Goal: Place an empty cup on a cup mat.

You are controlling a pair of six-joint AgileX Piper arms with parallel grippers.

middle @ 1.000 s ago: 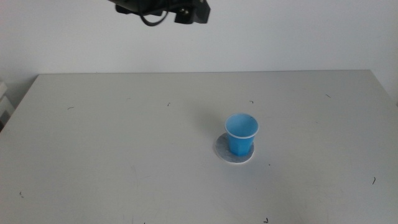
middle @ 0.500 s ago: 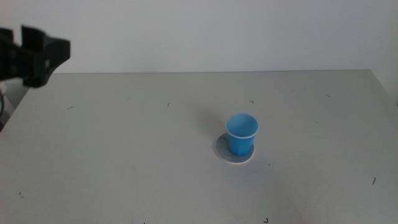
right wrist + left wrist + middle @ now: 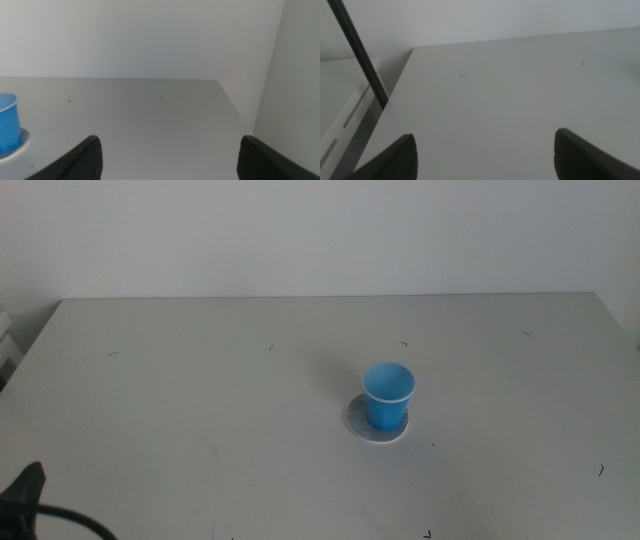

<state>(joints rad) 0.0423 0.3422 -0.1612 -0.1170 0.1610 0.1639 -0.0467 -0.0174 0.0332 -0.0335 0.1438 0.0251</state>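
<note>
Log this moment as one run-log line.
cup: upright on cup mat, ungripped | left gripper: open, over bare table near its left edge | right gripper: open, waiting apart from cup | placement: done

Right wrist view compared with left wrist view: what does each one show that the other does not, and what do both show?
Only the right wrist view shows the cup, standing on the cup mat, and the open right gripper with nothing between its jaws. Only the left wrist view shows the open left gripper, also with nothing in it, and a dark rod beside the table's edge. Both show the grey table and the white wall behind it.
</note>
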